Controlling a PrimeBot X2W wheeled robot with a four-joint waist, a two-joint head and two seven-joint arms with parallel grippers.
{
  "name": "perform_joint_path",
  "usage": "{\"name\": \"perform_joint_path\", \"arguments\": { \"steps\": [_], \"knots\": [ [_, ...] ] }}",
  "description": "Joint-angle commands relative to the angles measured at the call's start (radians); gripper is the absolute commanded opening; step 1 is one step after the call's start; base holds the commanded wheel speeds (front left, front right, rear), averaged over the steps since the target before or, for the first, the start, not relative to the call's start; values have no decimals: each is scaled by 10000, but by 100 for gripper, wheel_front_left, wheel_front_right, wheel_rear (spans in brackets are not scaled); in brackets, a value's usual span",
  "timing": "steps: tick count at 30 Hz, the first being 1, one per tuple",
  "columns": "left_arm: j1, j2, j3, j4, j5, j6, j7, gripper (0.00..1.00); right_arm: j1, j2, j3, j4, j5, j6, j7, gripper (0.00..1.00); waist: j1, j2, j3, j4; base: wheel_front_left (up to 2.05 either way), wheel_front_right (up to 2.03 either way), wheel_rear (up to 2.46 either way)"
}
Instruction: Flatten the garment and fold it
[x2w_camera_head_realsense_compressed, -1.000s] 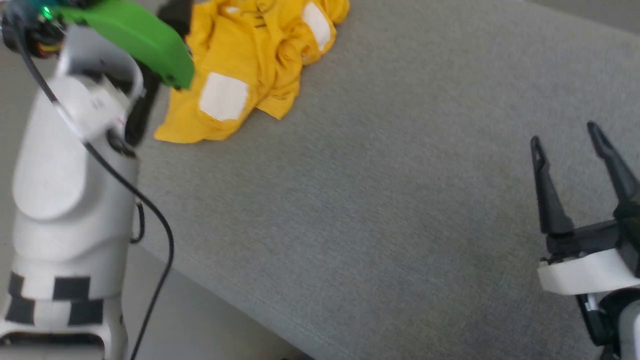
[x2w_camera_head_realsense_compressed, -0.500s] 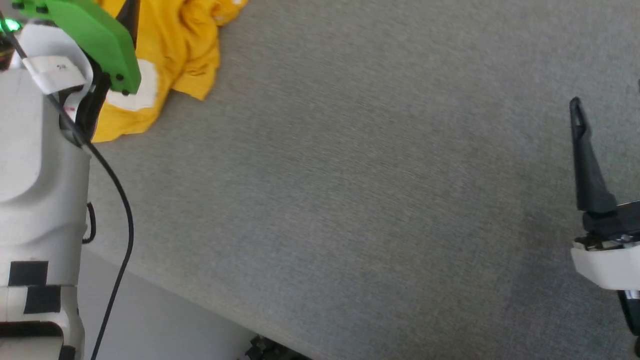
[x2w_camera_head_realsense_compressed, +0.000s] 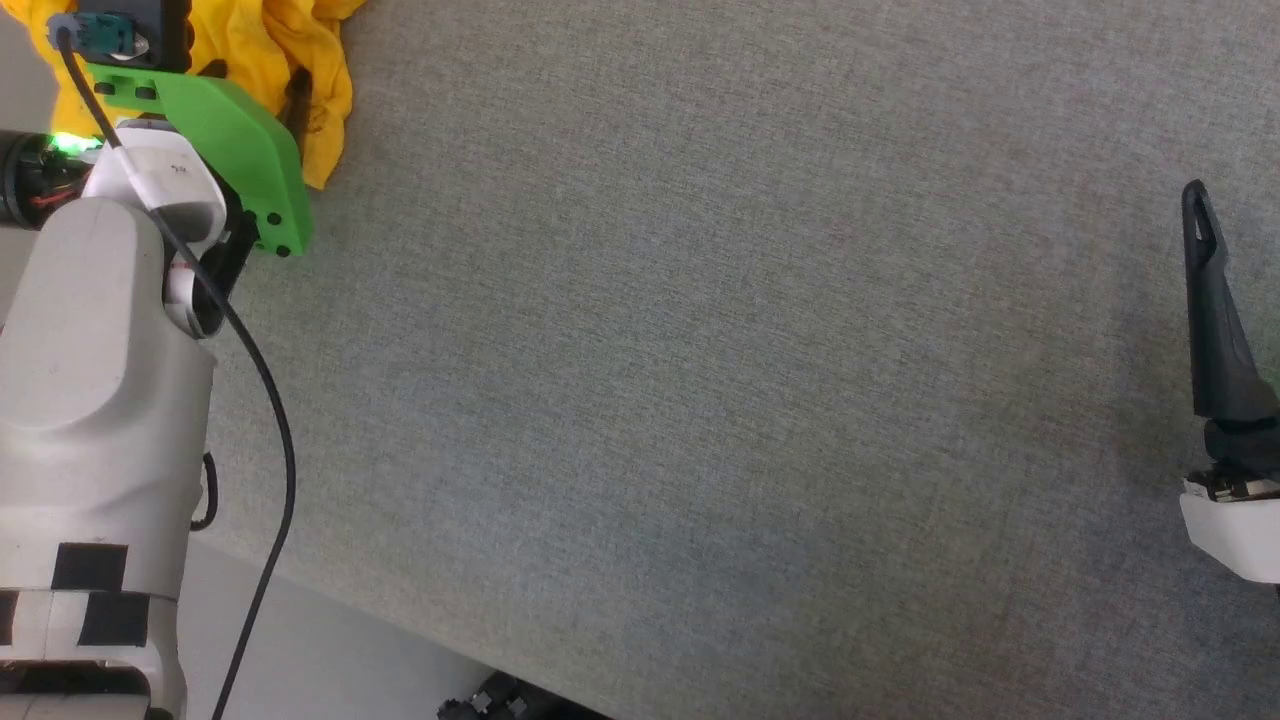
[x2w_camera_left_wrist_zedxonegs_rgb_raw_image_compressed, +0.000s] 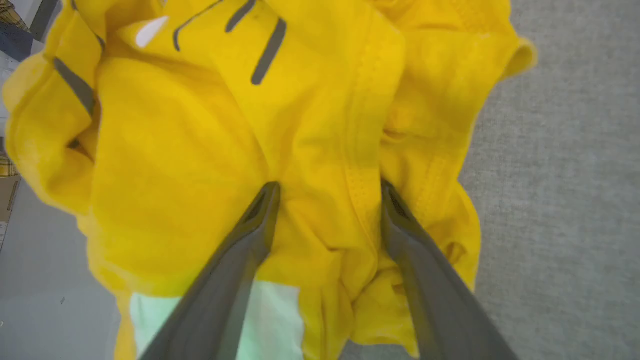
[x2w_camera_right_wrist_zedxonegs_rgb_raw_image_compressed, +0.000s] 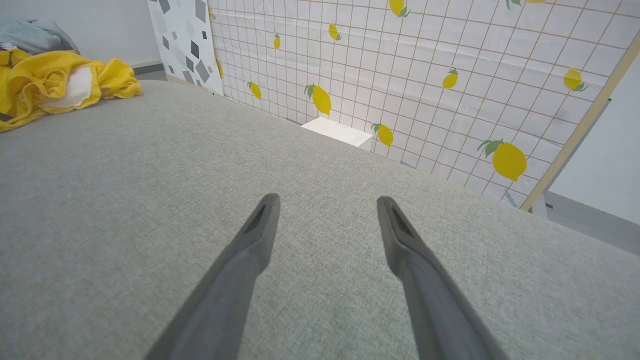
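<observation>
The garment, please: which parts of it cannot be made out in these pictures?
- Head view: the garment is cut off by the top edge and covered by the green wrist mount.
- Left wrist view: its print is folded into creases; the left gripper covers some.
- Right wrist view: small, cut by the left edge.
</observation>
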Motion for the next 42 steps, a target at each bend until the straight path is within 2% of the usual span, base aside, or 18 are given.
{"name": "perform_joint_path", "arguments": {
  "steps": [1, 7, 14, 18, 24, 32, 39, 42],
  "knots": [
    [179, 40, -66, 127, 80, 133, 24, 0, -64, -44, 24, -74, 88, -19, 6, 100, -1, 0, -68, 3, 0, 0, 0],
    [51, 518, 136, -70, 225, 378, -553, 0, -76, 167, 80, 254, 137, -19, -239, 100, -1, 0, -620, -67, 0, 0, 0],
    [-156, 1210, 574, -636, 316, 659, -1473, 0, -163, 777, 283, 1026, 150, -19, -821, 100, -1, 0, -1890, -370, 0, 0, 0],
    [-331, 1546, 705, -999, 253, 581, -1486, 0, -107, 1165, 180, 1477, 105, -19, -1151, 100, -1, 0, -2682, -562, 0, 0, 0],
    [-860, 1875, 783, -1630, -31, 217, -1194, 0, 168, 1776, -24, 2150, 60, -19, -1636, 100, -1, 0, -3912, -832, 0, 0, 0],
    [-2375, 1613, 574, -2315, -359, 76, -461, 0, 553, 2198, -337, 2930, 144, -19, -2186, 100, -1, 0, -5301, -1265, 0, 0, 0],
    [-4003, 560, 252, -2336, -816, 167, -29, 0, 841, 2233, -1008, 3415, 639, -19, -2514, 100, -1, 0, -6192, -1762, 0, 0, 0],
    [-4393, -61, -35, -2248, -1019, 131, 79, 0, 963, 2234, -1240, 3549, 793, -19, -2601, 100, -1, 0, -6447, -1973, 0, 0, 0]
  ]
}}
